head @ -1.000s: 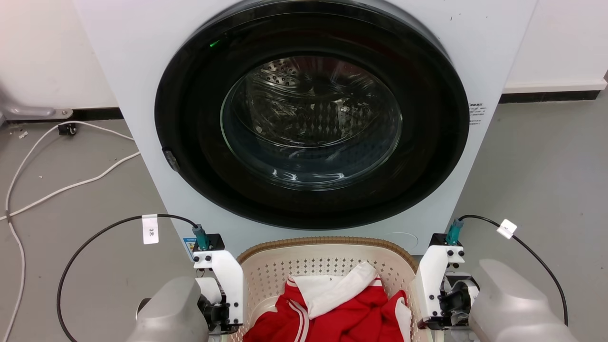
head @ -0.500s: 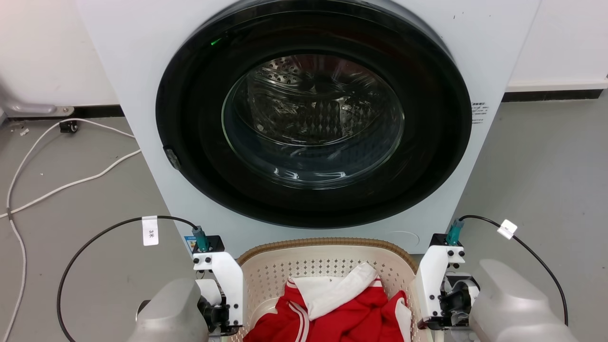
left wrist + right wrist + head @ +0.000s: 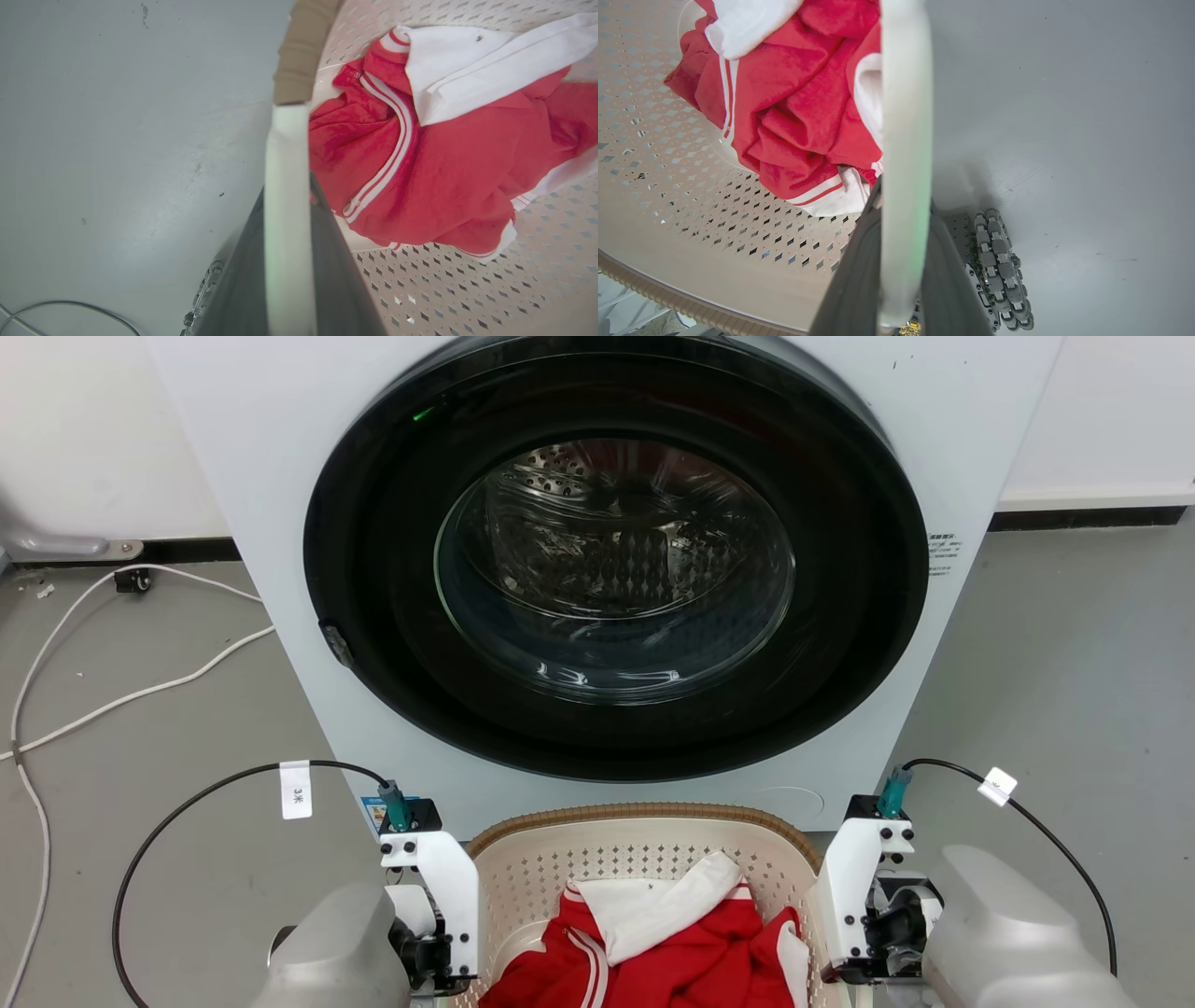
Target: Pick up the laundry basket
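The laundry basket (image 3: 644, 814) is cream perforated plastic with a brown woven-look rim, and it sits between my two wrists just in front of the washer. A red and white garment (image 3: 653, 943) lies inside it. In the left wrist view my left gripper (image 3: 287, 200) is shut on the basket's white loop handle (image 3: 286, 154), with dark fingers on either side of it. In the right wrist view my right gripper (image 3: 903, 196) is shut the same way on the opposite white handle (image 3: 906, 116). My fingertips are hidden behind the wrists in the head view.
A white front-loading washer (image 3: 280, 476) with a closed round black door (image 3: 616, 588) stands right behind the basket. White cables (image 3: 121, 700) trail over the grey floor at the left. Part of my wheeled base (image 3: 1001, 266) shows beneath the right handle.
The head picture has hardly changed. Both grippers and the basket keep the same place relative to each other.
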Available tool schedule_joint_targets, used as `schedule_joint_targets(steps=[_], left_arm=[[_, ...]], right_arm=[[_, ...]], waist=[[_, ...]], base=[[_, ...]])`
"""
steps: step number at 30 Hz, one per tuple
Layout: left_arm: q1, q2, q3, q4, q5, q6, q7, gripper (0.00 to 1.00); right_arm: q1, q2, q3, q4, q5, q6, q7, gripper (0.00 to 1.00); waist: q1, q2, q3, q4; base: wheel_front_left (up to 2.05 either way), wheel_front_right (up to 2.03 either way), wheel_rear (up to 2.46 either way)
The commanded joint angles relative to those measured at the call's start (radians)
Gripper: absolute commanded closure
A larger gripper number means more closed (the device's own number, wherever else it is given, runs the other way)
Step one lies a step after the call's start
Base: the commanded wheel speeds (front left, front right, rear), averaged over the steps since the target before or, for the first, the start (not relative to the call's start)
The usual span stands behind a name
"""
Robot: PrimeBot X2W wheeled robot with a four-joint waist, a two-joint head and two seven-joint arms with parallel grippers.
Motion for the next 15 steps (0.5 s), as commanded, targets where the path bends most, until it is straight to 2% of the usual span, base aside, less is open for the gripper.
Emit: schedule_joint_targets(steps=[1,15], left_arm=[[0.007,-0.032,-0.002,-0.012,-0.01,-0.013,-0.002,1.0],[0.013,-0.032,-0.008,-0.012,-0.021,-0.011,-0.006,1.0]], right_arm=[[-0.001,0.03,-0.004,-0.013,0.012,0.012,0.0,1.0],[0.006,0.031,-0.003,-0.014,0.012,0.012,-0.004,1.0]], waist=[[0.0,0.0,0.0,0.001],[0.0,0.0,0.0,0.005]], base=[[0.0,0.0,0.0],[0.0,0.0,0.0]])
